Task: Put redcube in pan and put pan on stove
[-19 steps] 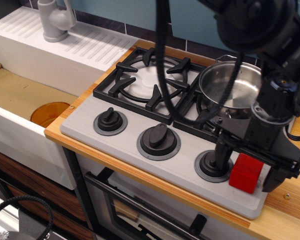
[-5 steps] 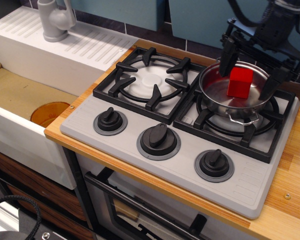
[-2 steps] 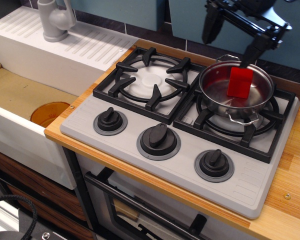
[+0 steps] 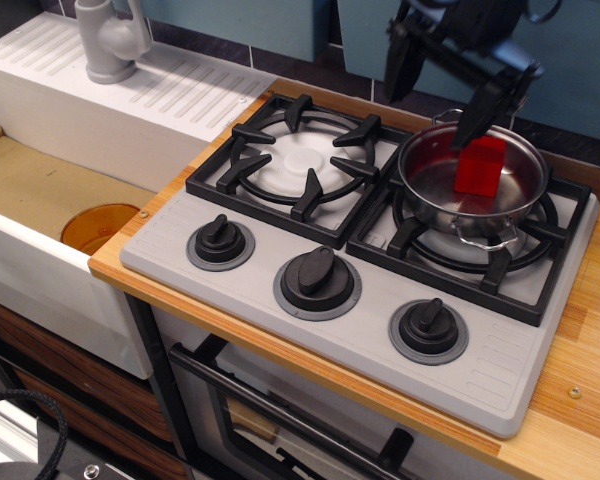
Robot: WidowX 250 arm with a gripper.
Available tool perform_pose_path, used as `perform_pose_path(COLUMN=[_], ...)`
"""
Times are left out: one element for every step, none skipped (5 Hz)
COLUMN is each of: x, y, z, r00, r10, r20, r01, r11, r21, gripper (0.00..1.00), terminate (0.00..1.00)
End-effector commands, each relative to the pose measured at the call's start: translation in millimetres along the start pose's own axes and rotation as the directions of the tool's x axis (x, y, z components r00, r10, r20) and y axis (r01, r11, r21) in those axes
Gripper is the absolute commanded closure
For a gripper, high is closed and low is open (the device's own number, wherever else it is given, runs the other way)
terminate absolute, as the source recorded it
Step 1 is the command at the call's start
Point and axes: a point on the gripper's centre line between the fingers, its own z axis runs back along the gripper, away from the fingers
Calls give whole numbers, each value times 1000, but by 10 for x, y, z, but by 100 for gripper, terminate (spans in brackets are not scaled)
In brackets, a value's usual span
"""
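the gripper (image 4: 435, 95) is held spread wide and empty above the pan (image 4: 472, 181), nothing between its fingers. the red cube (image 4: 480, 165) is seen resting inside the pan, which sits on the grate of the stove (image 4: 365, 260) toward the counter's back right corner. the cube is judged light, stiff and easily pinched across flat faces; the polished pan is likely slippery, best taken by a wire handle.
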Motion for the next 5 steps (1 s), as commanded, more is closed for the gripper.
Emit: perform_pose_path(x=[-10,-30,-44,-32,-19], y=[72,9,-30,-52,-84], z=[112,-54,-175,-304,-392], r00=[993,990,988,988,989], r10=[33,46,50,47,53], r20=[112,136,145,145,137], r01=[-31,-42,-43,-37,-42], r11=[999,999,998,997,996], r21=[-19,-33,-54,-70,-78], gripper=[0,0,0,0,100], terminate=[0,0,0,0,0])
